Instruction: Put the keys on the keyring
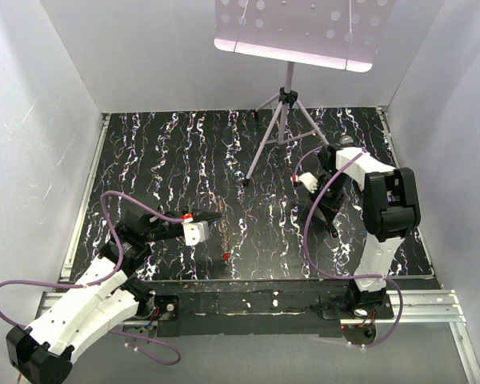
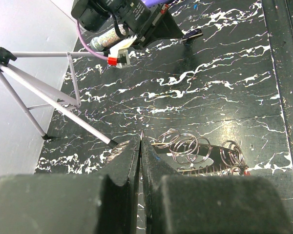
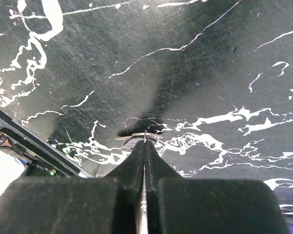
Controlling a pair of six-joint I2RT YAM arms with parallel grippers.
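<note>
Meanwhile, we see the left gripper (image 2: pixel 140 142) clamped shut on the coiled grey metal keyring (image 2: pixel 184 146) near centre-left, while the closed right gripper (image 3: pixel 144 144) pinches a thin silver key (image 3: pixel 138 137) at right.

Your keyring (image 2: pixel 185 146) shows as a cluster of overlapping silvery wire loops, high over the black marbled table (image 2: pixel 224 87), with a small red piece (image 2: pixel 246 171) at its edge. One thin silvery key (image 3: pixel 139 137) sits edge-on, pinched at the right gripper (image 3: pixel 144 142) tips.
</note>
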